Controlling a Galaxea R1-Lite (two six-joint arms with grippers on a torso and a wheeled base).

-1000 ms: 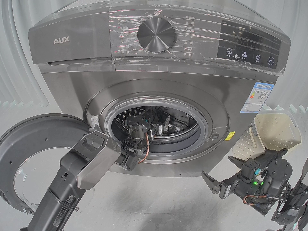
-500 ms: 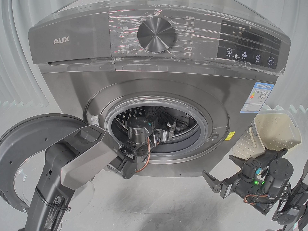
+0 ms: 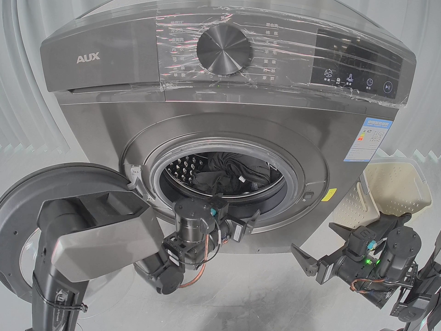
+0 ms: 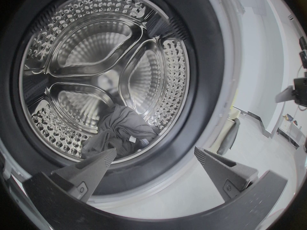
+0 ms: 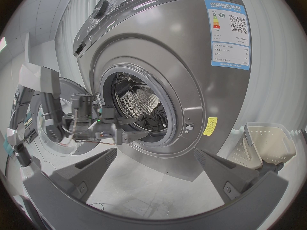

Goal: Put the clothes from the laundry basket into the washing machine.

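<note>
1. A pale floor point(image 3: 257, 290) and a pleated grey backdrop are seen around the washing machine point(image 3: 229, 116), whose door point(image 3: 69, 178) is swung wide out to 9 o'clock in the head view.
2. A dark garment point(image 3: 229, 173) is found crumpled on the bottom of the drum point(image 4: 96, 48), well inside the opening. No clear long axis is offered, though the heap is spread a little from 9 to 3 o'clock.
3. The left end effector point(image 3: 248, 224) is held just outside the door ring, at 6 o'clock from the garment, fingers spread wide and nothing carried.
4. The right end effector point(image 3: 312, 239) is parked low beside the machine's front corner, likewise spread apart and bare.
5. The laundry basket point(image 3: 399, 194) is set at 1 o'clock from the right end effector, near it and well apart from the left one, so the right arm is judged the nearer for any further pick. Bare perforated walls are made out inside it, and the garment in the drum is still to be moved.
6. A second ago the left end effector was buried in the drum mouth over the garment. It has since been drawn back and up, clear of the rim, with the garment left behind. The right arm has hardly been shifted.
</note>
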